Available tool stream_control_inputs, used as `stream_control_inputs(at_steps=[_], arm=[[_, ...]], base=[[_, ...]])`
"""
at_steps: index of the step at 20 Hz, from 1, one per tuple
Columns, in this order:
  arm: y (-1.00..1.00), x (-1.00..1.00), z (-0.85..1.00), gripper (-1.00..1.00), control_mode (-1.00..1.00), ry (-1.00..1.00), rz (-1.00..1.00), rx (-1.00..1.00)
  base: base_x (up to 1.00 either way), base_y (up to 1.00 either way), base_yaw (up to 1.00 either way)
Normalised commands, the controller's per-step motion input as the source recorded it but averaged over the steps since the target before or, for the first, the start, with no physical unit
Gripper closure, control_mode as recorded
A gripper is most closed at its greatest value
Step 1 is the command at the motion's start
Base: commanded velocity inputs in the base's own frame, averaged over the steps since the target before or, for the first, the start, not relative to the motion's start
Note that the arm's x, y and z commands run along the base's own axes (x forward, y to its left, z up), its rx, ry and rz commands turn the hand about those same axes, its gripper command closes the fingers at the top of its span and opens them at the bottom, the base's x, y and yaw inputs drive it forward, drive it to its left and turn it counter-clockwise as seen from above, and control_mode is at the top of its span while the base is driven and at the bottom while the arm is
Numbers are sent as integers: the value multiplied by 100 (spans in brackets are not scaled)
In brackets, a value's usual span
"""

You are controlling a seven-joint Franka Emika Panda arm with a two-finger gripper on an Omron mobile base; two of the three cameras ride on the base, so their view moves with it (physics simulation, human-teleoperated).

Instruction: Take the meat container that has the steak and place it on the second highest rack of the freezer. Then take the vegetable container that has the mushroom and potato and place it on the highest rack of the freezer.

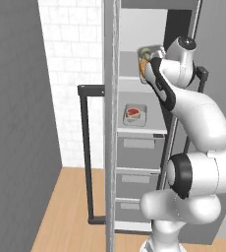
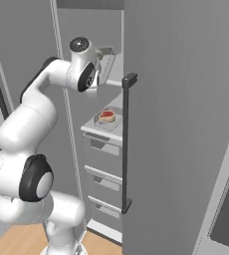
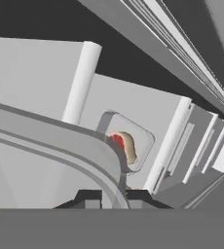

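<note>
Fingers [image 3: 87,198] of the gripper [image 3: 109,197] are sitting closed on the curved rim of the vegetable container [image 3: 60,141], which is sweeping across the near part of the hand view. From the left base view the container [image 1: 145,61] is being held up at the level of the freezer's top shelf, tipped on its side, with the mushroom [image 1: 145,51] above and the orange-brown potato [image 1: 143,67] just beneath it. In the right base view the same container [image 2: 106,62] is showing edge-on just beyond the wrist, over the highest rack.

One shelf down, the meat container [image 1: 135,115] is lying flat on the second highest rack with the steak [image 1: 133,112] inside it; the steak [image 2: 106,115] is also showing red on that shelf from the right, and the hand camera is looking down on it [image 3: 120,143] in its tray [image 3: 140,143].

Around all this, the freezer [image 1: 134,147] is standing with its door [image 2: 186,124] swung open, its black bar handle [image 2: 126,144] facing the right camera, and grey drawers [image 1: 137,157] are stacked below the shelves.
</note>
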Motion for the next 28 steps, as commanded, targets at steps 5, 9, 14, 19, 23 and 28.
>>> stream_control_inputs(at_steps=[5, 9, 14, 19, 23, 28], arm=[[0, 13, -1, 100, -100, 1, 0, 6], [-1, 40, 0, 100, -100, 3, -1, 5], [0, 45, 0, 100, -100, 3, -5, 0], [0, 44, 0, 100, -100, 2, -4, 0], [0, 40, 0, 100, -100, 2, -4, 0], [0, 20, 0, 100, -100, 0, -3, 1]], base=[[0, 0, 0], [0, 0, 0], [0, 0, 0], [0, 0, 0], [0, 0, 0], [0, 0, 0]])
